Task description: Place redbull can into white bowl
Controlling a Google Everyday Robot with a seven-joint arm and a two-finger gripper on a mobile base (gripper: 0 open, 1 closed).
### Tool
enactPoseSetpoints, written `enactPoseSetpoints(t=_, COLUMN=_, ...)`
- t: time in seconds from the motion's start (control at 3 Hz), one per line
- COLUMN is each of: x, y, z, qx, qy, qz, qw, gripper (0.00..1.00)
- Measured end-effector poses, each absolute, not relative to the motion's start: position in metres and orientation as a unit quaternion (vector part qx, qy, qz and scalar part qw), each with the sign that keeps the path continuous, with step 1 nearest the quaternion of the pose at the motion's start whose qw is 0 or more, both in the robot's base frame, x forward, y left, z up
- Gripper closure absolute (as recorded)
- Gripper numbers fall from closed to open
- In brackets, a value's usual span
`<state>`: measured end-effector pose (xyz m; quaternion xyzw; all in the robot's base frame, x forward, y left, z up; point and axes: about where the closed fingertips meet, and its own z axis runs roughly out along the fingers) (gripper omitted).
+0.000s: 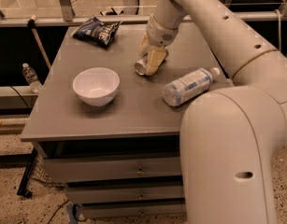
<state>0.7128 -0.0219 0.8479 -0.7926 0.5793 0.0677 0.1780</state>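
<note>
The redbull can (140, 67) lies on its side on the grey table (63, 120), near the middle back, with its shiny silver end towards me. My gripper (149, 54) reaches down from above and its cream fingers (154, 61) are closing on the can's sides, with the can still down at the table top. The white bowl (96, 85) stands upright and empty to the left front of the can, about a bowl's width away.
A clear plastic bottle (187, 86) with a white label lies on its side to the right of the can. A dark blue snack bag (97, 30) lies at the back left. My arm's bulky white body (227, 153) fills the front right. A small bottle (31, 77) stands on a pale rail to the left.
</note>
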Motion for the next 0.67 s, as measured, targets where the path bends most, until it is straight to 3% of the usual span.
enactPoseSetpoints(t=0.33, x=0.711, y=-0.02, z=0.853, qx=-0.791, qy=0.579, qz=0.07, qw=0.184, gripper=0.87)
enactPoseSetpoints(t=0.67, x=0.708, y=-0.013, z=0.875, qx=-0.795, qy=0.567, qz=0.059, qw=0.206, gripper=1.0)
